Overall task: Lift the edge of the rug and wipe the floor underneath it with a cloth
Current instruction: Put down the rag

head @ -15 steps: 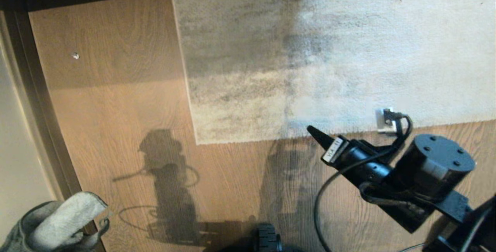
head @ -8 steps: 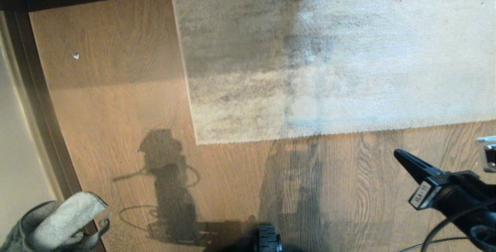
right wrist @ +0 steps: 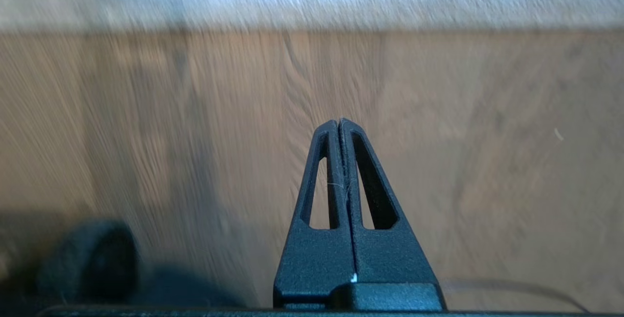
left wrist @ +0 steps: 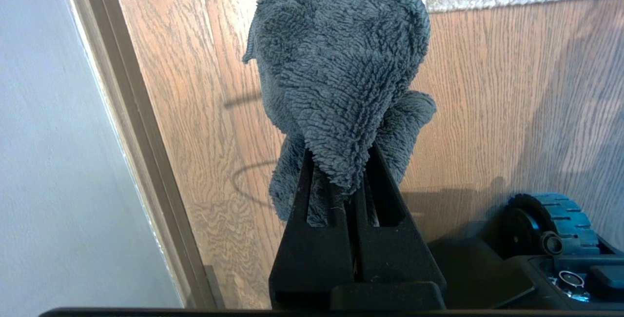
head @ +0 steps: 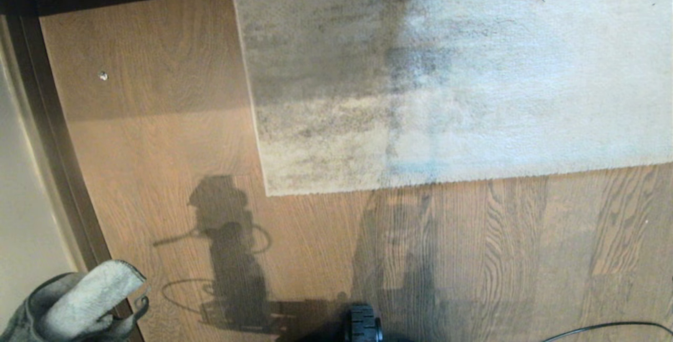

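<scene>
While the rug lies flat, status as judged from these views:
left hand (left wrist: 352, 180): clenched on the cloth (left wrist: 336, 78), parked at about 7 o'clock of the head view, beside the wall trim (head: 50, 142).
right hand (right wrist: 340, 124): fingers pressed together, nothing between them; absent from the head view, seen only by its own wrist camera, above bare floor (head: 499, 258) with the rug border ahead.
cloth: bunched, hanging off the left fingertips, clear of the floor as far as I can tell.
rug edge (head: 447, 180): flat on the planks, corner at roughly 8 o'clock of the rug, well apart from the cloth.
done: cloth is in hand.
left: lift edge, wipe underneath; no lifted border in sight.
head view only: whole corner, small speck (head: 103, 75) on the floor at 10 o'clock.
left wrist only: grip on the cloth.
right wrist only: right hand state.
</scene>
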